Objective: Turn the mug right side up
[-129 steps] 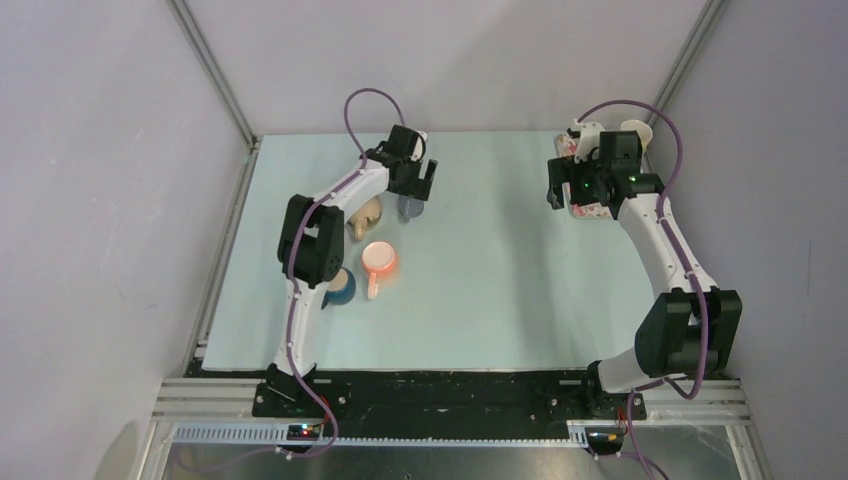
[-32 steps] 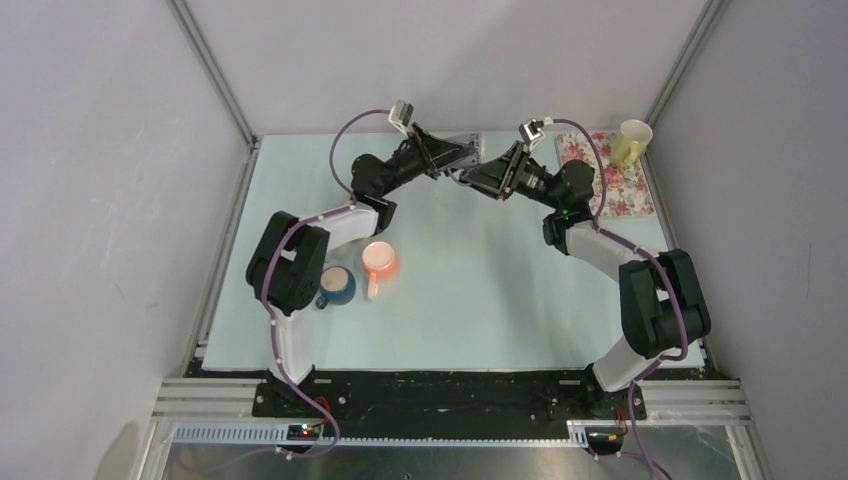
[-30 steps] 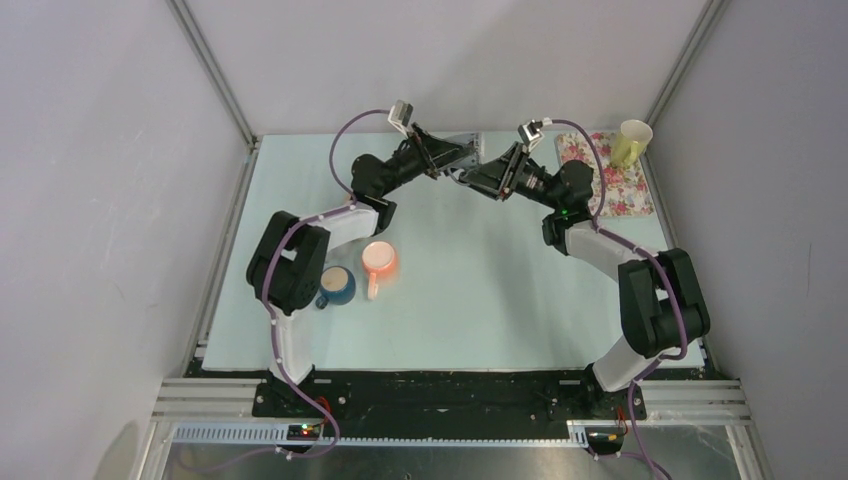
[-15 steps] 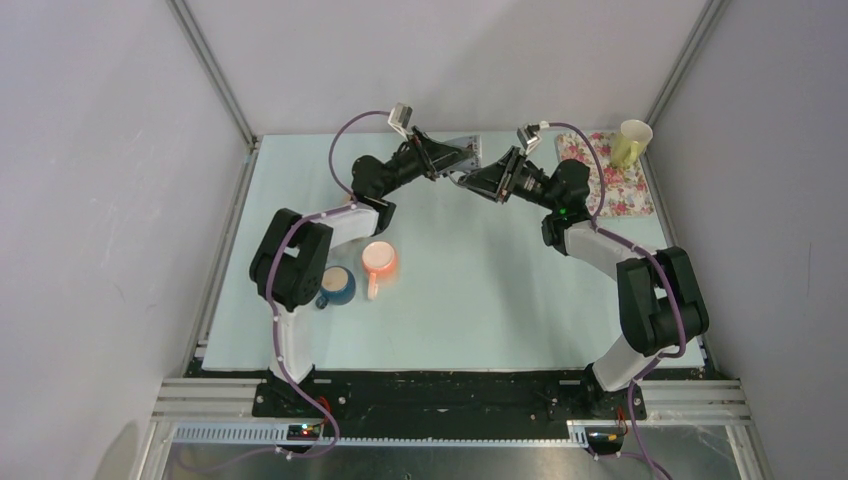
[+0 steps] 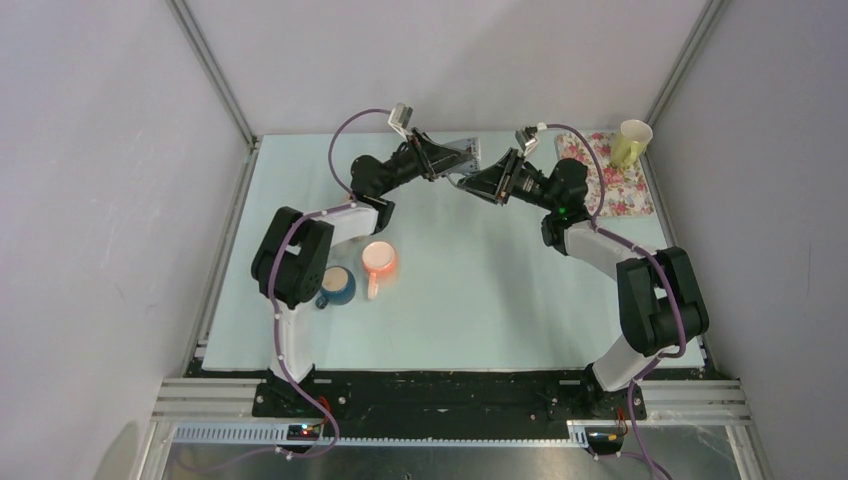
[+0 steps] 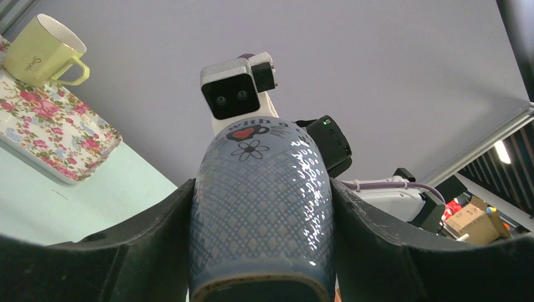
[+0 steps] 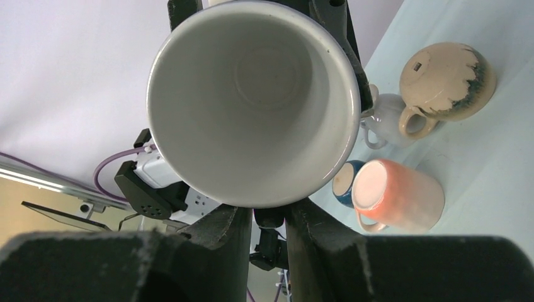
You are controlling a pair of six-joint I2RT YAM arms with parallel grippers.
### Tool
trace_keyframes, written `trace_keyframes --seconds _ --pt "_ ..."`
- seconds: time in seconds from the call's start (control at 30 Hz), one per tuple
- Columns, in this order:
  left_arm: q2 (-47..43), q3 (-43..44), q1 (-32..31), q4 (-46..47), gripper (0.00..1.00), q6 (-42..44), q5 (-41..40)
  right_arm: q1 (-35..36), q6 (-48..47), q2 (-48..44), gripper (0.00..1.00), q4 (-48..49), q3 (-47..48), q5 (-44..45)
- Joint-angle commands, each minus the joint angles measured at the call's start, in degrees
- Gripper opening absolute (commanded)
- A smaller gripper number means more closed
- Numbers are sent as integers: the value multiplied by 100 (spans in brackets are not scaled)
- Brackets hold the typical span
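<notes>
A blue-grey mug (image 5: 462, 158) with a diamond pattern hangs in the air over the back of the table, lying about level between both arms. My left gripper (image 5: 450, 160) is shut on its body, and in the left wrist view a finger presses each side of the mug (image 6: 261, 207) with its base toward the camera. My right gripper (image 5: 478, 180) meets it from the right. In the right wrist view the mug's white mouth (image 7: 252, 94) faces the camera. The right gripper (image 7: 271, 214) stands narrowly shut just under the rim on a dark piece that looks like the handle.
An orange mug (image 5: 379, 259) and a blue mug (image 5: 338, 285) stand upside down at the left. A beige mug (image 7: 447, 78) and a small white jug (image 7: 384, 119) sit behind them. A floral tray (image 5: 615, 185) with a yellow mug (image 5: 630, 140) lies at the back right.
The left arm has lifted the mug off the table and the right arm has come over from the tray. In the last second the right fingers have closed in under the rim.
</notes>
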Motion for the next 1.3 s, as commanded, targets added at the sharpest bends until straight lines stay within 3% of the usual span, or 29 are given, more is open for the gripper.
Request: trace_keyframes --seconds 0.0,0.17,0.33,0.7,0.8,0.83,0.87,0.93,0.97,1.0,1.03,1.07,1.1,1.17,1.27 --pt "60 315 -217 645 2 204 795 184 212 50 28 47 329 -42" --pt "63 252 -221 669 7 157 712 187 261 48 29 93 326 -36" --pt "-105 -93 -224 671 0 195 348 174 395 71 31 147 330 -4" --pt "-274 -534 -295 673 0 603 240 273 562 113 29 279 329 57" --pt "-241 -500 -372 676 0 640 302 314 493 90 12 280 324 62" --pt "-230 -478 -384 672 0 631 334 319 421 83 2 249 318 65" --pt "-217 -440 -401 676 2 628 344 330 385 57 0 222 311 73" --pt "-209 -381 -405 674 15 597 377 315 267 18 0 171 313 57" --pt "-209 -362 -406 672 33 578 408 307 149 -5 0 83 314 53" --pt "-219 -338 -399 671 42 575 421 274 87 -45 0 33 318 51" --pt "-232 -336 -394 675 59 579 432 251 -50 -63 0 -103 325 23" --pt "-260 -345 -372 673 67 598 428 194 -131 -110 0 -209 360 10" --pt "-274 -352 -358 678 84 603 392 167 -337 -144 0 -491 390 -18" --pt "-307 -364 -302 680 98 602 347 22 -632 -260 0 -930 483 -65" --pt "-379 -379 -133 647 100 590 274 -148 -939 -409 0 -1330 590 -147"
